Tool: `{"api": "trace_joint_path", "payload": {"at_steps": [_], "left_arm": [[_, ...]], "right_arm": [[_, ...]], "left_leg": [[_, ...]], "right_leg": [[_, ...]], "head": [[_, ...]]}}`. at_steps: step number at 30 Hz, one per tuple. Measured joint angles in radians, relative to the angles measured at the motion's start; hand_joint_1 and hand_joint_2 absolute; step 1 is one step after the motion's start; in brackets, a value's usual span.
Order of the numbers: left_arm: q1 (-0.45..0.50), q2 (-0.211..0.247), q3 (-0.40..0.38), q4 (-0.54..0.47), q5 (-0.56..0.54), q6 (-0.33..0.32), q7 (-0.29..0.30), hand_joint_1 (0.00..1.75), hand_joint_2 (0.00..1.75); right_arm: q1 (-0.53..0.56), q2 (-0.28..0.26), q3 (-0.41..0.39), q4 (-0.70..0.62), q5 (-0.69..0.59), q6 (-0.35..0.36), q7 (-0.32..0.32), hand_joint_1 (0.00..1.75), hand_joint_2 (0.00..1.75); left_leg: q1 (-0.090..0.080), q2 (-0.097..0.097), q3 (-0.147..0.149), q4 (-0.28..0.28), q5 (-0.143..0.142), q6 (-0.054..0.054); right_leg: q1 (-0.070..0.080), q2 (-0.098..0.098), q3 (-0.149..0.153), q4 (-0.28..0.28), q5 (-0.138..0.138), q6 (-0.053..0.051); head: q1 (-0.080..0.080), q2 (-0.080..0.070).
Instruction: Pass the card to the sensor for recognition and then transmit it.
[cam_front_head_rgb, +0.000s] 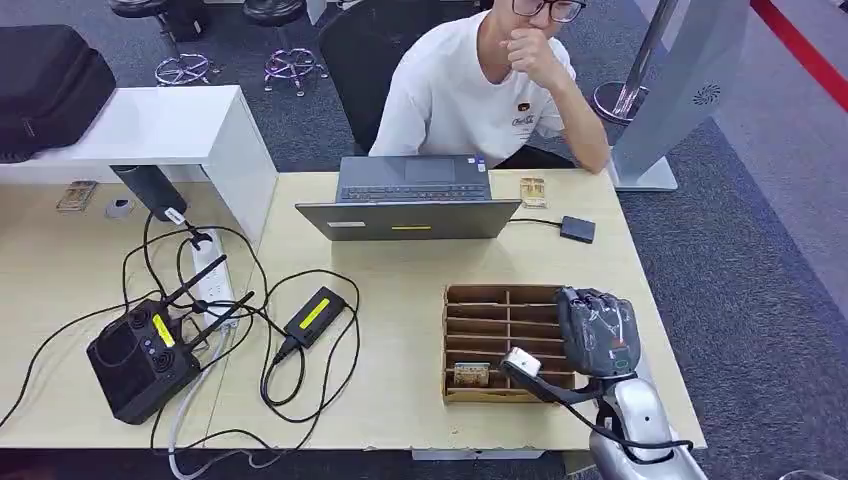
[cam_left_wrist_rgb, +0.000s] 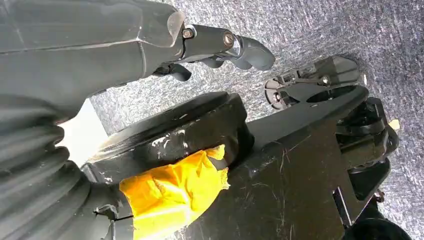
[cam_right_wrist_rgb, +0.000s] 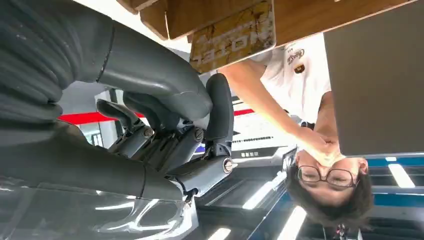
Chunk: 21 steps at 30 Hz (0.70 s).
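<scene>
The card (cam_front_head_rgb: 471, 374) is standing in a near slot of the brown slotted organiser (cam_front_head_rgb: 500, 300), which is sitting on the worktop (cam_front_head_rgb: 400, 400) toward its right side; in the right wrist view we are seeing the same card (cam_right_wrist_rgb: 233, 36), printed in brown and gold, rising from the organiser's wooden dividers (cam_right_wrist_rgb: 165, 15). Our right hand (cam_front_head_rgb: 598, 332) is hovering just above the organiser's right end, fingers curled loosely inward and gripping nothing (the right wrist view (cam_right_wrist_rgb: 170, 135) is showing the thumb and dark fingers apart from the card). Our left hand (cam_left_wrist_rgb: 220, 47) is hanging beside the body over grey carpet; we are seeing its fingers curled in, with nothing between them.

Beyond the organiser, a grey laptop (cam_front_head_rgb: 410, 200) is standing open with its lid toward us, and a small dark sensor pad (cam_front_head_rgb: 577, 229) is lying just to its right on a cable. A second card (cam_front_head_rgb: 533, 191) is lying near the laptop's far right corner. A person (cam_front_head_rgb: 490, 80) in a white shirt is sitting behind the worktop, a hand raised to the face. On the left, a black remote controller (cam_front_head_rgb: 140, 355), a power strip (cam_front_head_rgb: 210, 275) and looped black cables (cam_front_head_rgb: 290, 350) are lying on the surface.
</scene>
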Motion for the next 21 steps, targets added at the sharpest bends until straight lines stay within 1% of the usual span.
{"api": "trace_joint_path", "payload": {"at_steps": [6, 9, 10, 11, 12, 14, 15, 16, 19, 21], "left_arm": [[0.0, 0.0, 0.0, 0.0, 0.0, 0.0, 0.0, 0.0, 1.75], [0.0, 0.0, 0.0, 0.0, 0.0, 0.0, 0.0, 0.0, 1.75], [0.0, 0.0, 0.0, 0.0, 0.0, 0.0, 0.0, 0.0, 1.75], [0.0, 0.0, 0.0, 0.0, 0.0, 0.001, 0.0, 0.0, 1.75], [0.0, 0.0, 0.0, 0.0, 0.0, 0.001, 0.0, 0.0, 1.75], [0.0, 0.0, 0.0, 0.0, 0.0, 0.001, 0.0, 0.0, 1.75], [0.0, 0.0, 0.0, 0.0, 0.0, 0.001, 0.0, 0.0, 1.75], [0.0, 0.0, 0.0, 0.0, 0.0, 0.001, 0.0, 0.0, 1.75], [0.0, 0.0, 0.0, 0.0, 0.0, 0.001, -0.002, 0.0, 1.75], [0.0, 0.0, 0.0, 0.0, 0.0, 0.001, -0.002, 0.0, 1.75]], "right_arm": [[0.007, 0.0, -0.012, -0.024, 0.01, -0.002, -0.032, 1.75, 1.75], [0.026, 0.019, -0.045, -0.072, 0.02, -0.002, -0.094, 1.75, 1.75], [0.038, 0.037, -0.067, -0.101, 0.019, -0.002, -0.134, 1.13, 1.75], [0.047, 0.048, -0.086, -0.125, 0.018, -0.002, -0.163, 1.13, 1.75], [0.054, 0.06, -0.1, -0.143, 0.016, -0.002, -0.186, 0.0, 1.75], [0.069, 0.084, -0.125, -0.179, 0.01, -0.002, -0.229, 0.0, 1.75], [0.08, 0.105, -0.148, -0.212, 0.006, -0.002, -0.263, 0.0, 1.75], [0.085, 0.117, -0.16, -0.228, 0.006, -0.002, -0.273, 0.0, 1.75], [0.1, 0.143, -0.175, -0.262, 0.006, -0.002, -0.276, 0.0, 1.75], [0.103, 0.15, -0.179, -0.272, 0.013, -0.002, -0.272, 0.0, 1.75]], "left_leg": [[0.0, 0.0, 0.0, 0.0, 0.0, 0.0], [0.0, 0.0, 0.0, 0.0, 0.0, 0.0], [0.0, 0.0, 0.0, 0.0, 0.0, 0.0], [0.0, 0.0, 0.0, 0.0, 0.0, 0.0], [0.0, 0.0, 0.0, 0.0, 0.0, 0.0], [0.0, 0.0, 0.0, 0.0, 0.0, 0.0], [0.0, 0.0, 0.0, 0.0, 0.0, 0.0], [0.0, 0.0, 0.0, 0.0, 0.0, 0.0], [0.0, 0.0, 0.0, 0.0, 0.0, 0.0], [0.0, 0.0, 0.0, 0.0, 0.0, 0.0]], "right_leg": [[0.0, 0.0, 0.0, 0.0, 0.0, 0.0], [0.0, 0.0, 0.0, 0.0, 0.0, 0.0], [0.0, 0.0, 0.0, 0.0, 0.0, 0.0], [0.0, 0.0, 0.0, 0.0, 0.0, 0.0], [0.0, 0.0, 0.0, 0.0, 0.0, 0.0], [0.0, 0.0, 0.0, 0.0, 0.0, 0.0], [0.0, 0.0, 0.0, 0.0, 0.0, 0.0], [0.0, 0.0, 0.0, 0.0, 0.0, 0.0], [0.0, 0.0, 0.0, 0.0, 0.0, 0.0], [0.0, 0.0, 0.0, 0.0, 0.0, 0.0]], "head": [[0.0, 0.0], [0.0, 0.0], [0.0, 0.0], [0.0, 0.0], [0.0, 0.0], [0.0, 0.0], [0.0, 0.0], [0.0, 0.0], [0.0, 0.0], [0.0, 0.0]]}}
